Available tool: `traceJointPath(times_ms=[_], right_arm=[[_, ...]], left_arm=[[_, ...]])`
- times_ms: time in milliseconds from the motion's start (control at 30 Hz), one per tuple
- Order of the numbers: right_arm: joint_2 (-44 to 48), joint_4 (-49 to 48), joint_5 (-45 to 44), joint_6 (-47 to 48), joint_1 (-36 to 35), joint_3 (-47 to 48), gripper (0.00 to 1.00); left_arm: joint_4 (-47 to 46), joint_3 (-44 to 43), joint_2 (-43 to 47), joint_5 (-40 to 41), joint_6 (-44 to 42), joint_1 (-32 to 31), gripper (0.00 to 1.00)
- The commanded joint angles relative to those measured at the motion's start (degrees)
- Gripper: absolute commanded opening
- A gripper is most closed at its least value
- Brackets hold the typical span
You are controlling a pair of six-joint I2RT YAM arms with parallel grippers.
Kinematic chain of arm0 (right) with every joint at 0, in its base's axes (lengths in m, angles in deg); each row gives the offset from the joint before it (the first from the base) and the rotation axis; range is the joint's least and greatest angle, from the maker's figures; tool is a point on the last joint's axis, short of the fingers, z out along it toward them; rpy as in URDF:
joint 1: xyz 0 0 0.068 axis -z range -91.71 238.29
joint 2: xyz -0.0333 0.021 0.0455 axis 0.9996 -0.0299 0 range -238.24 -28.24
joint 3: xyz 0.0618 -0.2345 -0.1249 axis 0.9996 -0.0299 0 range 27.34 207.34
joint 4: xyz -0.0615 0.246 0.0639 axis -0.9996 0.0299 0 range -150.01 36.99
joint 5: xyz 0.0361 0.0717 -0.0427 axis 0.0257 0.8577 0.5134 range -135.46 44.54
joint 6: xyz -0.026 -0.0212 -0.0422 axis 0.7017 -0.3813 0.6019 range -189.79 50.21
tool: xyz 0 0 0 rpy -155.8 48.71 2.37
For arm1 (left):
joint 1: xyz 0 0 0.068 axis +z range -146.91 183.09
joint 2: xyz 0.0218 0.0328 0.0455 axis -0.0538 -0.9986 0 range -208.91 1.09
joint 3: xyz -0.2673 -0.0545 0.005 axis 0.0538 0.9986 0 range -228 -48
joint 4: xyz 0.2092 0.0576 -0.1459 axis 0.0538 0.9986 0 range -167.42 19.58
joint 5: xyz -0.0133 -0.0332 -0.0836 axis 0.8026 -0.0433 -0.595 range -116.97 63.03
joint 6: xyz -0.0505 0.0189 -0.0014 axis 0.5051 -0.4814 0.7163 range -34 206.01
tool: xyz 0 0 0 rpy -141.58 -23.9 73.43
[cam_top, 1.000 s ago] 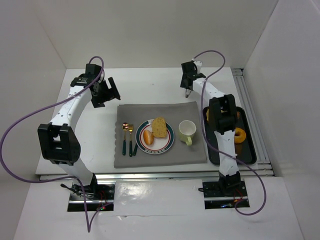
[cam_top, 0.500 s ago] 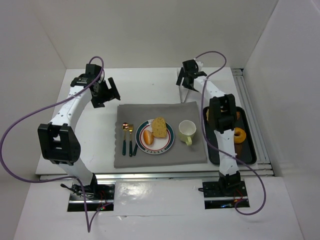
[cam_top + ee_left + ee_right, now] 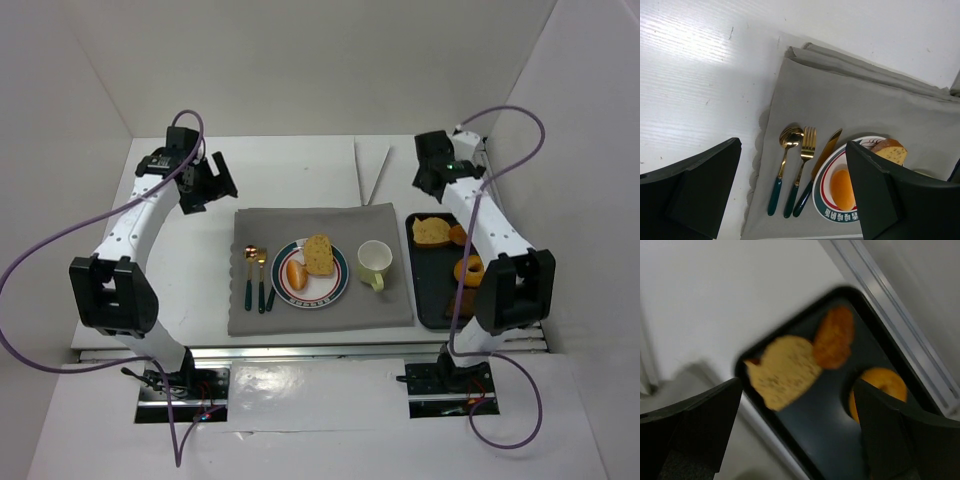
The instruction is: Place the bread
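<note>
A bread slice [image 3: 319, 254] and an orange bun [image 3: 295, 272] lie on the striped plate [image 3: 335, 290] on the grey mat [image 3: 300, 222]. Another bread slice [image 3: 431, 231] lies at the far end of the black tray [image 3: 432, 305], beside a brown pastry [image 3: 458, 236] and a donut [image 3: 468, 270]. My right gripper [image 3: 433, 180] is open and empty above the tray's far end; its wrist view shows the slice [image 3: 782, 371], pastry [image 3: 834, 337] and donut [image 3: 880, 389] below it. My left gripper [image 3: 212, 187] is open and empty, above the table beyond the mat's far left corner.
Metal tongs [image 3: 372, 172] lie on the table behind the mat. A pale green cup [image 3: 374, 262] stands right of the plate. A spoon, fork and knife [image 3: 258, 278] lie left of it, also seen in the left wrist view [image 3: 802, 165]. White walls enclose the table.
My right arm has swung from behind the mat to the right, over the tray's far end. The tongs now lie on the table. The left arm has barely moved.
</note>
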Motion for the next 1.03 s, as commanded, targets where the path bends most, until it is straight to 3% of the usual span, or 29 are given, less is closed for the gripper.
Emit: traceJointPath(times_ms=[0, 267, 1000], right_arm=[[2.8, 6.0, -2.4, -3.3, -0.3, -10.2, 1.00], [9.5, 4.6, 0.6, -5.4, 0.2, -21.9, 1.00], [7.4, 2.8, 2.3, -6.9, -0.3, -21.3, 1.00]], left_arm=[[-1.0, 0.2, 2.9, 0.4, -1.0, 0.1, 1.00], [-1.5, 0.7, 2.9, -0.9, -1.0, 0.1, 1.00], [-1.6, 1.3, 0.6, -3.2, -2.0, 0.1, 1.00]])
